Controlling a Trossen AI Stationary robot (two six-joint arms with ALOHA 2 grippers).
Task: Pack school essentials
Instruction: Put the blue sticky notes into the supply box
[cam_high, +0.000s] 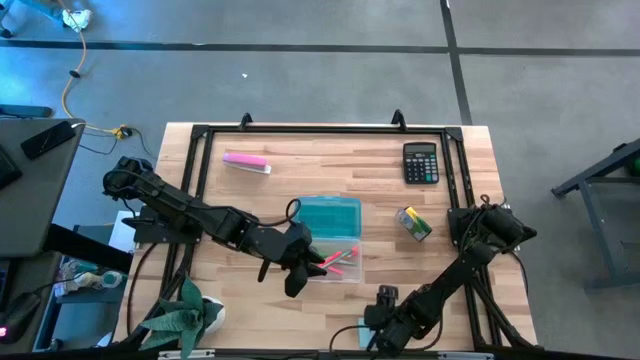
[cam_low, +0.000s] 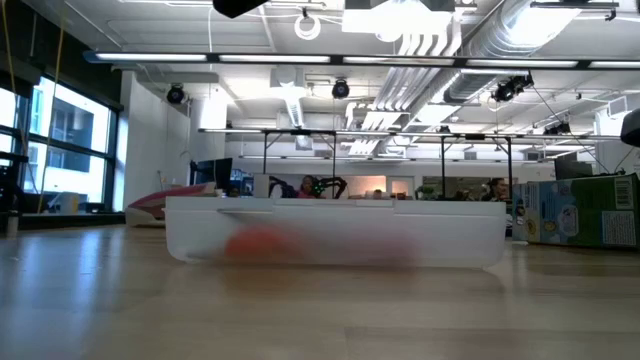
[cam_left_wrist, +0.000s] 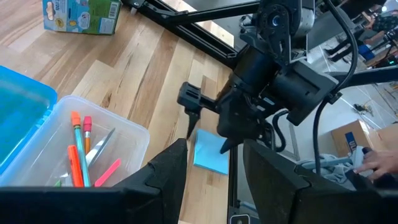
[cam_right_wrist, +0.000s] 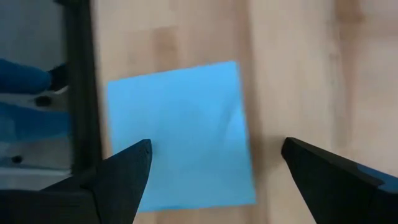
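A light-blue square sticky pad (cam_right_wrist: 180, 134) lies flat on the wood near the table's near edge (cam_left_wrist: 210, 154). My right gripper (cam_right_wrist: 214, 168) points down over it, open, with one finger at each side of the pad (cam_left_wrist: 208, 127); it stands at the near edge (cam_high: 385, 297). My left gripper (cam_left_wrist: 214, 186) is open and empty, over the near side of the clear tray (cam_high: 297, 270). The tray (cam_left_wrist: 134, 134) holds an orange pencil (cam_left_wrist: 76, 155), a green pencil (cam_left_wrist: 85, 163), scissors (cam_left_wrist: 99, 146) and a red pen (cam_left_wrist: 107, 172). The yellow-green box (cam_high: 413, 223) lies on the table.
The case's blue lid (cam_high: 330, 213) lies open on the far side of the tray (cam_high: 340, 262). A black calculator (cam_high: 421, 162) and a pink-and-white bar (cam_high: 246, 162) lie toward the far edge. A black frame (cam_high: 200, 160) borders the table. A plant (cam_high: 185, 315) stands at the near left corner.
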